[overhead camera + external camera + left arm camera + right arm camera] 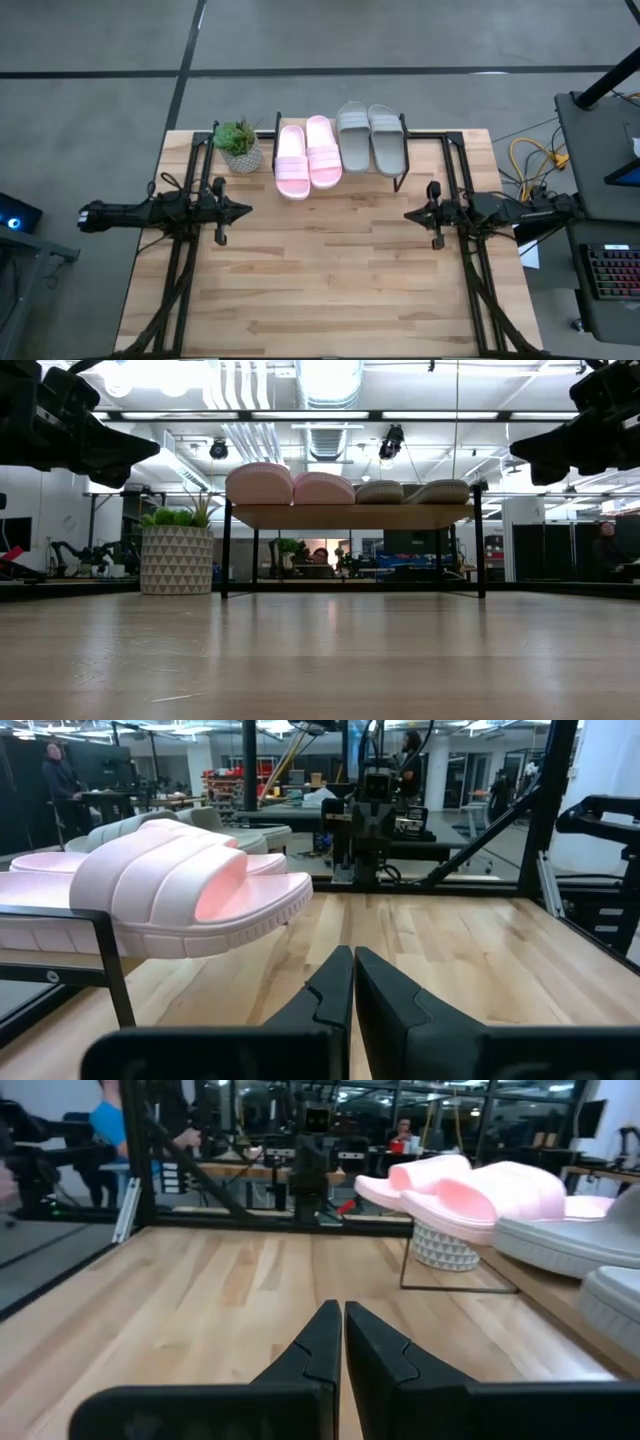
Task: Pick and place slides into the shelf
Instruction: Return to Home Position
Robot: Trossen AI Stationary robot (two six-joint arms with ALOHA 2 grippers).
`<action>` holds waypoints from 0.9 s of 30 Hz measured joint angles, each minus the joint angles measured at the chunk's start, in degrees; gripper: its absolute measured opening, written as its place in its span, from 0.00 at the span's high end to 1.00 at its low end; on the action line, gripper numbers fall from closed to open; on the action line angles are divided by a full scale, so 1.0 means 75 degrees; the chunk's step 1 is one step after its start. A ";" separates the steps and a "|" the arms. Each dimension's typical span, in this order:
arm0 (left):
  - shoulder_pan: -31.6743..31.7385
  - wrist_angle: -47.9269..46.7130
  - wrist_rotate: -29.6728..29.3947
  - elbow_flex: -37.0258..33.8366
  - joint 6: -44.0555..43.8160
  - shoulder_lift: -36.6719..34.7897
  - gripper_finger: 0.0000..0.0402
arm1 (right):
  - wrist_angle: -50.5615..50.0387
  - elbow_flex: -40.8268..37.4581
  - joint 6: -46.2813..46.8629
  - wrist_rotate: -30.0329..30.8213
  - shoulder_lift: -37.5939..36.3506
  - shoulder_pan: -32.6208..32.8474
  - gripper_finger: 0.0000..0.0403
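All the slides lie side by side on the shelf (pixel 400 172) near the table's far edge, soles on its top board. The light pink pair (pixel 307 156) is on the left, the grey-green pair (pixel 371 135) on the right. In the low view the pink pair (pixel 290 484) and grey-green pair (pixel 415 491) sit on the board (pixel 350 515). My left gripper (pixel 248 210) hovers shut at the table's left side, and my right gripper (pixel 408 214) hovers shut at the right side. Both are above the table, apart from the slides.
A small potted plant (pixel 238 146) in a patterned white pot stands left of the shelf at the far edge. Bare wooden tabletop (pixel 330 270) spreads between the arms and toward the near edge. Black frame rails (pixel 460 170) run along both sides.
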 joint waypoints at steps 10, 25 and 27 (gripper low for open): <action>0.0000 -0.0012 0.0014 0.0000 0.0018 0.0000 1.00 | -0.0045 0.0009 0.0148 -0.0144 -0.0013 0.0001 0.98; 0.0000 0.0090 0.0026 -0.0015 0.0819 0.0134 1.00 | -0.0039 0.0009 -0.0011 -0.0144 -0.0013 0.0001 0.98; 0.0000 0.0100 0.0026 -0.0017 0.0819 0.0128 1.00 | -0.0039 0.0009 -0.0016 -0.0144 -0.0013 0.0001 0.98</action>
